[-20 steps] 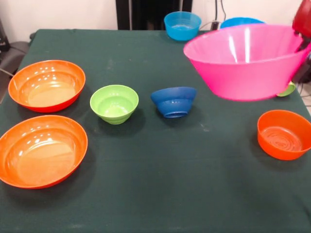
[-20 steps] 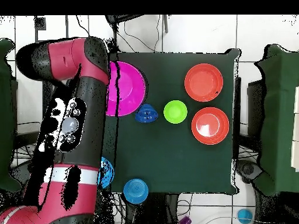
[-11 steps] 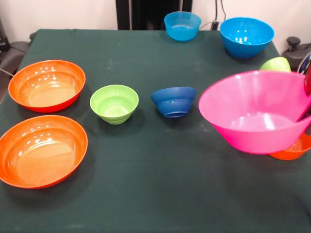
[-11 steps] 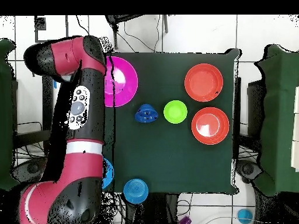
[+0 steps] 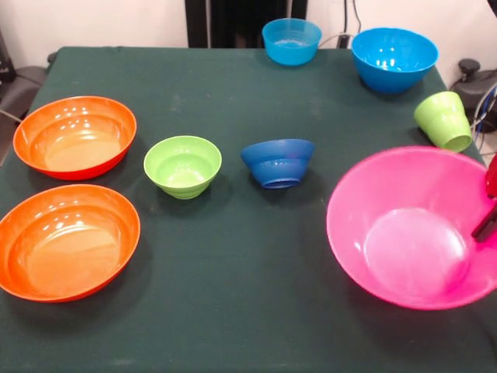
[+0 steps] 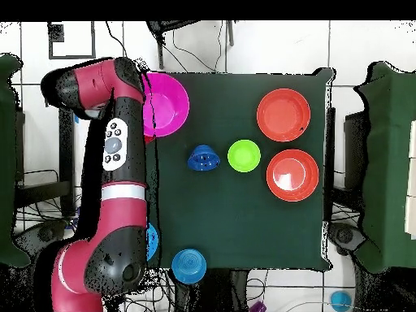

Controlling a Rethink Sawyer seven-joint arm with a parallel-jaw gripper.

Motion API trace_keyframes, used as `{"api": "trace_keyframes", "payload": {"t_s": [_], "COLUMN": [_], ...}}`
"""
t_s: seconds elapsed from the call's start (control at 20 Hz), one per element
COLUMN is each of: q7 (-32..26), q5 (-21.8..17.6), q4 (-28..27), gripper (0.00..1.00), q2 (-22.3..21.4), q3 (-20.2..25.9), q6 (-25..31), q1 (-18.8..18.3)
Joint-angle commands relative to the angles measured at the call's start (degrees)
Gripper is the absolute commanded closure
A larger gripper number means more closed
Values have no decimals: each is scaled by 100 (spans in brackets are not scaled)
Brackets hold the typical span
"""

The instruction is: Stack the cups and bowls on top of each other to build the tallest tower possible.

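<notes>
The arm (image 6: 114, 162) is the biggest thing in sight: in the overhead view it runs along one side of the surface (image 5: 233, 93) and bends over the pink bowl's corner. In the front view only a red and black sliver of the gripper (image 5: 489, 203) shows at the right edge, touching the pink bowl's right rim; I cannot tell whether the jaws are open or closed, though the bowl seems to hang from that rim.

The big pink bowl (image 5: 411, 225) sits near and right, tilted so its mouth faces the camera. No stack shows anywhere yet. Whatever may lie beneath it is hidden.

Two wide orange bowls lie at the left edge, one farther (image 5: 74, 137), one nearer (image 5: 67, 241), well apart from the pink bowl. That is the relation the coming move likely turns on: either is a broad base, and both lie across the full width of the surface from the gripper.

Two sky blue bowls stand at the far edge, the larger (image 5: 394, 58) right of the smaller (image 5: 291, 40). Mid-surface, the lime green bowl (image 5: 182, 165) stands upright and the dark blue bowl (image 5: 277, 162) appears tipped. The lime green cup (image 5: 443, 120) lies on its side just beyond the pink bowl.
</notes>
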Motion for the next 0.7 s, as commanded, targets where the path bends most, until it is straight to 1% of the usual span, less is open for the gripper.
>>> {"api": "trace_keyframes", "payload": {"t_s": [0.05, 0.15, 0.25, 0.3, 0.35, 0.4, 0.5, 0.55, 0.7], "q7": [1070, 913, 677, 569, 500, 376, 258, 235, 269], "q5": [392, 322, 171, 72, 27, -49, -134, -154, -144], "q4": [-574, -300, 138, 438, 598, 908, 1199, 1285, 1302], "gripper": [100, 100, 100, 100, 100, 100, 100, 100, 100], "q2": [366, 248, 21, -135, -215, -361, -474, -506, -571], "q3": [-320, -240, -98, 9, 71, 193, 281, 285, 165], "q6": [597, 481, 347, 224, 142, -25, -244, -275, -55], "q1": [-237, -178, -79, -24, 0, 33, 47, 60, 123]}}
